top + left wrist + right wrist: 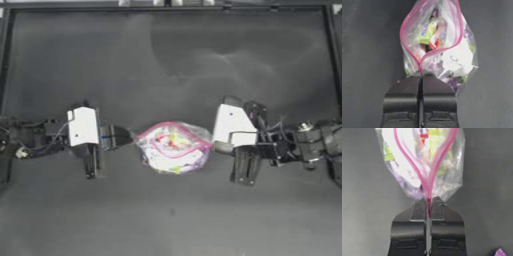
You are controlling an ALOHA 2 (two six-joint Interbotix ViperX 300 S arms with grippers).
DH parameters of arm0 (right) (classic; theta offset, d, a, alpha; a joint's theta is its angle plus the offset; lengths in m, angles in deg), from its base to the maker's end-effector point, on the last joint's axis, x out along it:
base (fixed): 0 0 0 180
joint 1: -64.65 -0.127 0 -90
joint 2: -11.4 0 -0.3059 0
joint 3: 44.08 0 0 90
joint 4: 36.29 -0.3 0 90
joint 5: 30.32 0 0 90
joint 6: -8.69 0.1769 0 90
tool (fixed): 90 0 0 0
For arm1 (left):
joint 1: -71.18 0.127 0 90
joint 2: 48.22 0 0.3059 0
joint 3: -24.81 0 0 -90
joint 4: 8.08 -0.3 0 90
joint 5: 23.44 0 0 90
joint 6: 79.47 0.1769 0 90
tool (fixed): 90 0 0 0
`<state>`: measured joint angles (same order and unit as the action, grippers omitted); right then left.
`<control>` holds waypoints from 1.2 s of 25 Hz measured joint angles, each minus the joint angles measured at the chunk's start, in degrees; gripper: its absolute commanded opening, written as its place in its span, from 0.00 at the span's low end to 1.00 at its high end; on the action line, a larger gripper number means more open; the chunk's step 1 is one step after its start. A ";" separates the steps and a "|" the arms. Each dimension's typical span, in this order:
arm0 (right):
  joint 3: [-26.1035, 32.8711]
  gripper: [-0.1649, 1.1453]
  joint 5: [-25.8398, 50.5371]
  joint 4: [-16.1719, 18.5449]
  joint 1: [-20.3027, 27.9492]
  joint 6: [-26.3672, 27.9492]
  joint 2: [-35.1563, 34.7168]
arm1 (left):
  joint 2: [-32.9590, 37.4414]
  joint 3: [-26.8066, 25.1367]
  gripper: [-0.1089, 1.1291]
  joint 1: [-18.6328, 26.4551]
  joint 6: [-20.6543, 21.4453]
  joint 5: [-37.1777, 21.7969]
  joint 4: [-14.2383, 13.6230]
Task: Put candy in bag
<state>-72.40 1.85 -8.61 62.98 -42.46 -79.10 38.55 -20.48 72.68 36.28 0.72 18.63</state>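
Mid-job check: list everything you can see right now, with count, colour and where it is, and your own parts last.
bag: one, clear plastic with a pink strip around its open mouth, at the table's middle, held between the two grippers.
sweets inside the bag: several, mixed green, yellow, red, purple and white; exact count cannot be told.
candy: one, purple-pink; only a tip shows at the edge of the right wrist view, lying on the table; not visible from the top view.
table: one, dark grey.
left gripper: one, black, jaws shut on the bag's pink strip at its left end.
right gripper: one, black, jaws shut on the pink strip at the bag's right end.
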 measured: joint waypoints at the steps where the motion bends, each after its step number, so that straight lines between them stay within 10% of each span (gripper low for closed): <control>1: -0.09 0.16 -0.26 0.09 0.09 0.00 -0.26 | -0.44 0.09 0.18 0.00 0.00 0.35 0.00; 30: -1.41 0.16 -6.42 0.18 2.37 0.35 -5.80 | -10.20 2.55 0.18 -1.93 0.00 6.24 -0.44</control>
<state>-73.81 -4.57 -8.43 65.35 -42.11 -84.91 28.36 -17.93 70.75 36.28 6.97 18.19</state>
